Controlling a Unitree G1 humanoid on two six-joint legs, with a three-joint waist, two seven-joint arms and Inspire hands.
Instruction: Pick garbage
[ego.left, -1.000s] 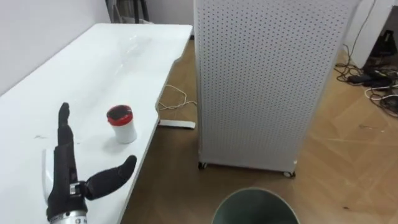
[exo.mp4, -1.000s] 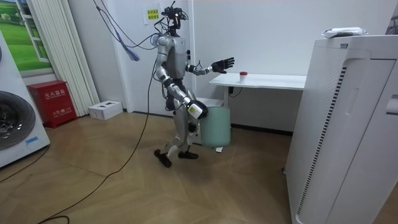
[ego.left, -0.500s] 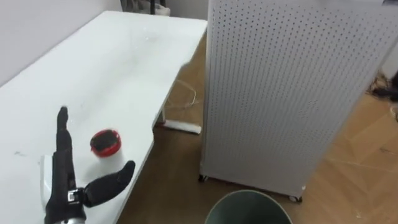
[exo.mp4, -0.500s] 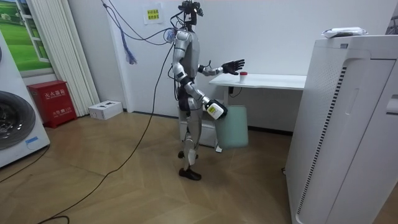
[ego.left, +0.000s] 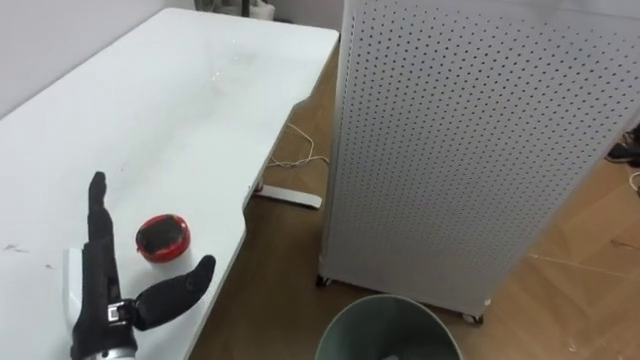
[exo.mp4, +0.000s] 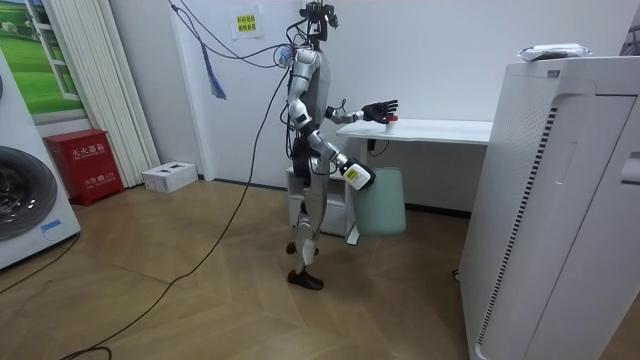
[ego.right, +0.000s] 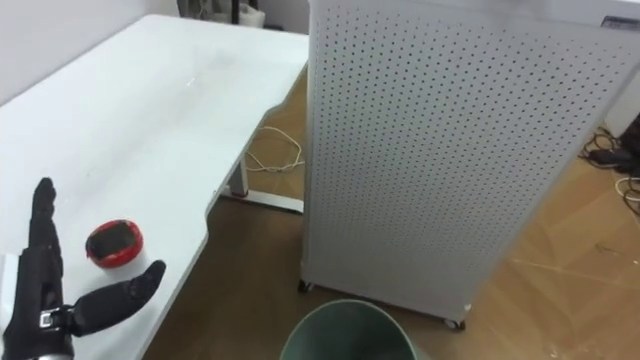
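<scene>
Now the left hand (ego.left: 98, 288) is held over the white table (ego.left: 180, 110) near its front edge, fingers straight, thumb spread. The red-lidded cup (ego.left: 162, 238) sits just beside it. The right hand grips the green bin (ego.left: 345, 320).

The bin (ego.left: 345, 320) is cut off below, contents unclear.

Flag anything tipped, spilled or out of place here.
Nothing is tipped or spilled. The only stray item is a small red-lidded cup, standing upright near the edge of the white table, beside the open left hand.
</scene>
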